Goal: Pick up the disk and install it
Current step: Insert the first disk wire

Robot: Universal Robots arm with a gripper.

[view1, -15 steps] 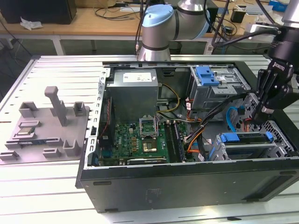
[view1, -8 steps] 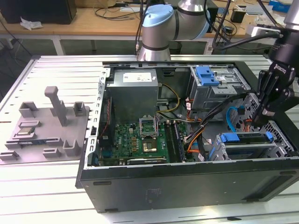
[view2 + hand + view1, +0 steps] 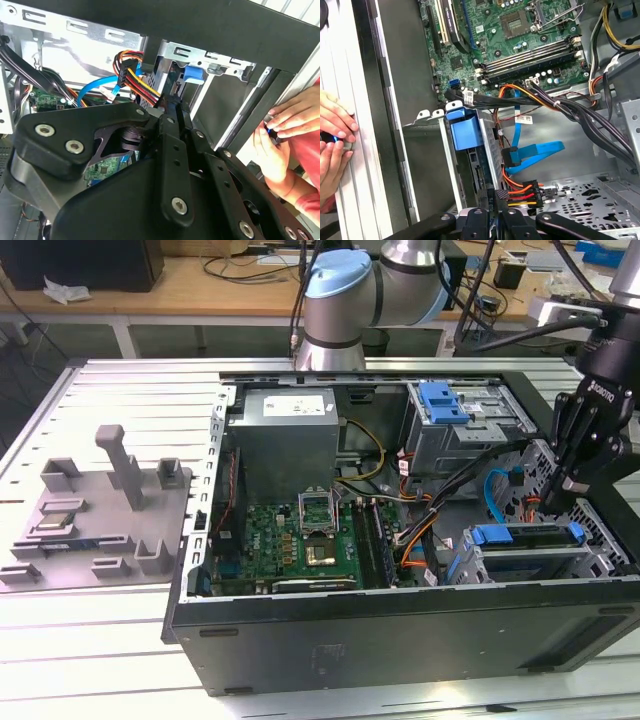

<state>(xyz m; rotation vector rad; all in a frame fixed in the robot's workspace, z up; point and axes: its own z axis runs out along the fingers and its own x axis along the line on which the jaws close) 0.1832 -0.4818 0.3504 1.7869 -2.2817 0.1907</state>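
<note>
The gripper (image 3: pixel 495 209) has its fingers drawn together, with no disk between them. The tips stand at the power plug (image 3: pixel 517 192) and pinch it. The disk (image 3: pixel 466 131) sits in the bay (image 3: pixel 520 565) at the case's (image 3: pixel 400 625) near corner, on the exterior view's right, just ahead of the tips. It appears fully seated. Its long axis runs along the case's near wall. A blue cable (image 3: pixel 535 152) and a wire bundle (image 3: pixel 580 112) cross beside the bay. A person's hands (image 3: pixel 332 145) are beyond the case, at the table's edge. The motherboard (image 3: pixel 300 535) lies well apart.
</note>
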